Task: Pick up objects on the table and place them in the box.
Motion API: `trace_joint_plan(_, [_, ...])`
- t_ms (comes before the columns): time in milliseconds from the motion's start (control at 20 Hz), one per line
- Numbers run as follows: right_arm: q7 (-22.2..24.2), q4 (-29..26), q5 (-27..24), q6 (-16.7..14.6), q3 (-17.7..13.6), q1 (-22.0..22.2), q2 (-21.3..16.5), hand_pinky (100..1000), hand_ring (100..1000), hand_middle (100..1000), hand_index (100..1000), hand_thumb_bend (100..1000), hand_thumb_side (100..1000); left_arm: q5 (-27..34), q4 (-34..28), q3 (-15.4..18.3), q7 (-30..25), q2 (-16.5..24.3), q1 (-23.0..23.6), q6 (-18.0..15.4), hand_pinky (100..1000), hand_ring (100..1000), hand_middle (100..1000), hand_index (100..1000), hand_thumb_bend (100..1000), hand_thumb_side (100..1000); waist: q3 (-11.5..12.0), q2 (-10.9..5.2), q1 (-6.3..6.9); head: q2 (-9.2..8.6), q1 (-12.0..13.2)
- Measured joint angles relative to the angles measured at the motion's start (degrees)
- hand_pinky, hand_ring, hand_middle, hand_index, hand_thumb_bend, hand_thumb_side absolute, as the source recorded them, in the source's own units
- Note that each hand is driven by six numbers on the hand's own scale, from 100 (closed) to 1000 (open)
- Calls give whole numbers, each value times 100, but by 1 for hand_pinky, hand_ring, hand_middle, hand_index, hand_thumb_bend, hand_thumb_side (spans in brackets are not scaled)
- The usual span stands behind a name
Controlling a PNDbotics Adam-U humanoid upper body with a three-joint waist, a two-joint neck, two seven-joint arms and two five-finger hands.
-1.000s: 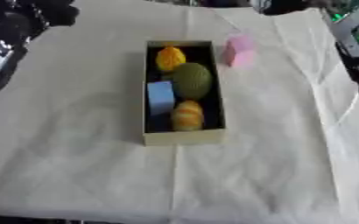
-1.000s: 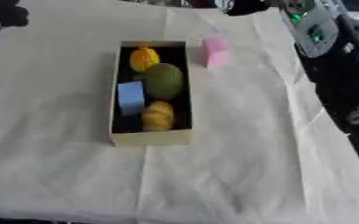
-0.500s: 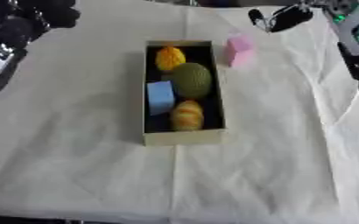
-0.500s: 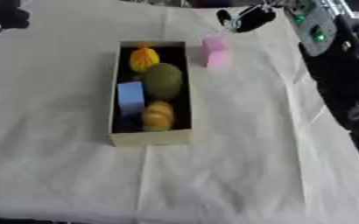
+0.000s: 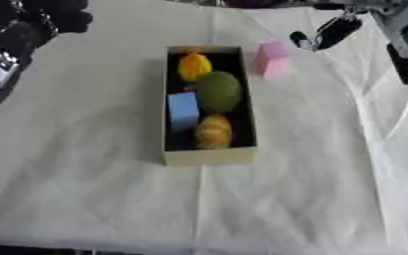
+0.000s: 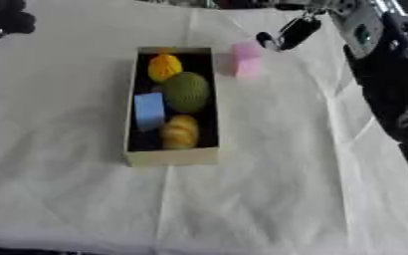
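Our right hand (image 5: pixel 325 35), fingers straight, hovers near the pink block (image 5: pixel 273 58) beside the cardboard box (image 5: pixel 209 156); left hand (image 5: pixel 55 15) curled, empty.

Creased white cloth (image 5: pixel 268 199) covers whole table.

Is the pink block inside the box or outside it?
Outside: the pink block stands on the cloth beside the box.

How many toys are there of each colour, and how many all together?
Yellow: 2, a ball and a lumpy one, both in the box
Green: 1, a ball in the box
Blue: 1, a block in the box
Pink: 1, a block on the cloth beside the box
Total: 5
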Motion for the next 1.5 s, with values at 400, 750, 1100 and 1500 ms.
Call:
trace_joint_plan(400, [137, 576, 78, 136, 77, -139, 5, 1000, 1000, 1000, 1000, 229, 261, -1, 0, -8, -44, 0, -6, 1, 875, 840, 814, 844, 100, 672, 15, 0, 0, 0, 0])
trace_joint_plan(750, [134, 888, 107, 133, 93, -182, 52, 1000, 1000, 1000, 1000, 132, 236, -2, 0, -8, -75, 0, -8, -6, 876, 841, 817, 844, 100, 672, 17, 0, 0, 0, 1])
trace_joint_plan(1100, [193, 1012, -162, 191, 104, -192, 52, 1000, 1000, 1000, 1000, 100, 363, -5, 32, -9, -139, 0, -7, 10, 877, 842, 816, 844, 100, 672, 13, 0, 0, 0, 4])
trace_joint_plan(1500, [354, 970, -474, 353, 129, -207, 49, 1000, 1000, 1000, 1000, 100, 529, -7, 34, -12, -205, 0, -6, 21, 878, 842, 815, 844, 100, 672, 13, 0, 0, 0, 21])
